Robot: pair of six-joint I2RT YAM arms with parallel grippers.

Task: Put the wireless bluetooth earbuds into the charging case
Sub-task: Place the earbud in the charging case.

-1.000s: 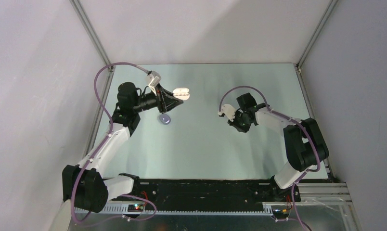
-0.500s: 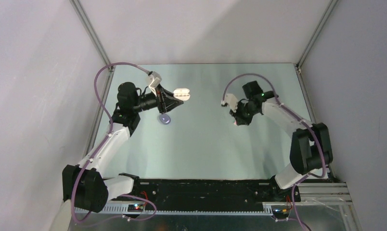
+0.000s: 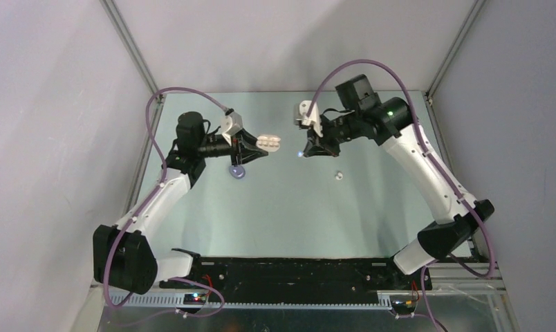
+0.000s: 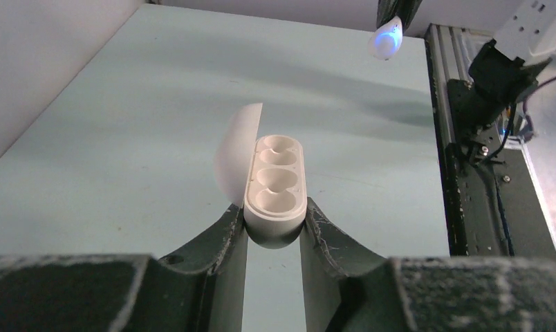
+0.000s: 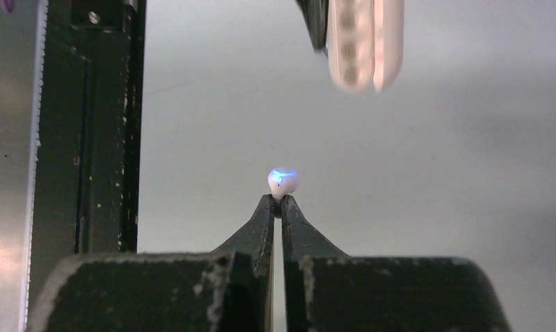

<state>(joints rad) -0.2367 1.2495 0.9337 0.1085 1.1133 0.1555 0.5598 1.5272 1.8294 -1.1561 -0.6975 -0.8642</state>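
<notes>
Charging case (image 3: pixel 269 142) is gripped by left end effector (image 4: pixel 274 232), earbud (image 3: pixel 300 153) pinched by right end effector (image 5: pixel 279 205) at its 3 o'clock. It should be centred over a well (image 4: pixel 274 200) first — slowly.

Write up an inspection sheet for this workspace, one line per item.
Surface: pale green table, no spills seen.
Job's things: charging case open, its wells empty; one earbud glowing blue, held in the air; second earbud lying on the table.
Clutter: lilac disc on the table near the left arm.
Grippers: left gripper, jaws shut on the case; right gripper, jaws shut on the glowing earbud.
Cables: purple cables loop above both arms.
Surroundings: grey walls.
</notes>
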